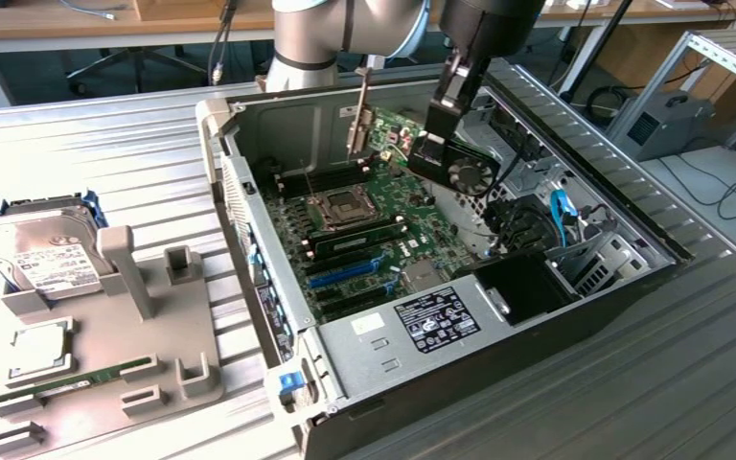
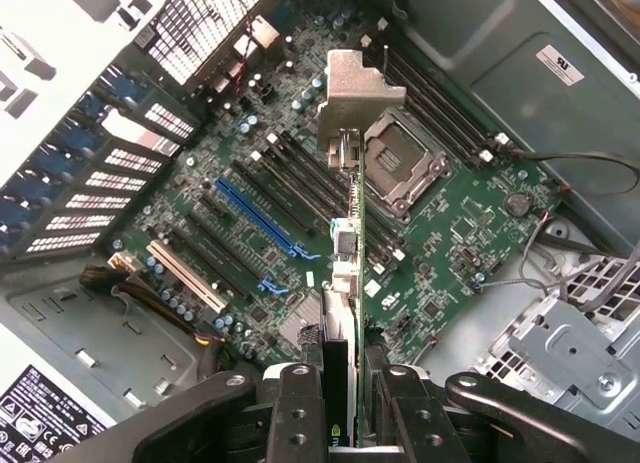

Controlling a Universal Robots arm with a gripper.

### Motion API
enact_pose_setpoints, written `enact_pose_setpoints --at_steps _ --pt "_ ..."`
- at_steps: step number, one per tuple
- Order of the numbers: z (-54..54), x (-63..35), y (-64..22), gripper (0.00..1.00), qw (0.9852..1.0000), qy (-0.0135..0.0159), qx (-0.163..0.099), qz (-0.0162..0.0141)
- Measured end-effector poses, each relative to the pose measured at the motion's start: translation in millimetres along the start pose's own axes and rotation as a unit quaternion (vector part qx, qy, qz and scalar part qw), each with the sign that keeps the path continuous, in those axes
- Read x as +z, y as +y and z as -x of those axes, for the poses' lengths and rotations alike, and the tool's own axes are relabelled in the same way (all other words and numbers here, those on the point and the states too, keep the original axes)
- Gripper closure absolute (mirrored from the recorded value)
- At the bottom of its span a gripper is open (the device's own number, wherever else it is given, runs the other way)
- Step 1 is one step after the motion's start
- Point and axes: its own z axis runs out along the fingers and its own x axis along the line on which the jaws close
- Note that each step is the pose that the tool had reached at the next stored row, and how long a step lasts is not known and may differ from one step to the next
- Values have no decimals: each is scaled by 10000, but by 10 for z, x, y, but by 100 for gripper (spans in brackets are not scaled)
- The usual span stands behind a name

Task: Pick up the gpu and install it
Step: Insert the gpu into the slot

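Green gpu [image 2: 350,273] edge-on in pincer [image 2: 345,403] — fan [image 1: 471,176] face in exterior view

Setting. A ribbed, silver metal bench [image 1: 112,163] spans the scene under even, diffuse light. Behind it stand wooden-topped desks [image 1: 61,19] on pale frames, with dark cables [image 1: 221,48] hanging below and a dark floor [image 1: 35,72] (partly seen). At the exterior view's right, an aluminium frame [image 1: 713,57], a grey box [image 1: 662,120] and loose cables on pale flooring [image 1: 726,192].
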Motion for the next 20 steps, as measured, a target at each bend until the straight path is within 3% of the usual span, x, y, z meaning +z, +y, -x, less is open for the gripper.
enact_pose_setpoints --at_steps 20 --pt "0 1 0 74 9996 9 -265 2"
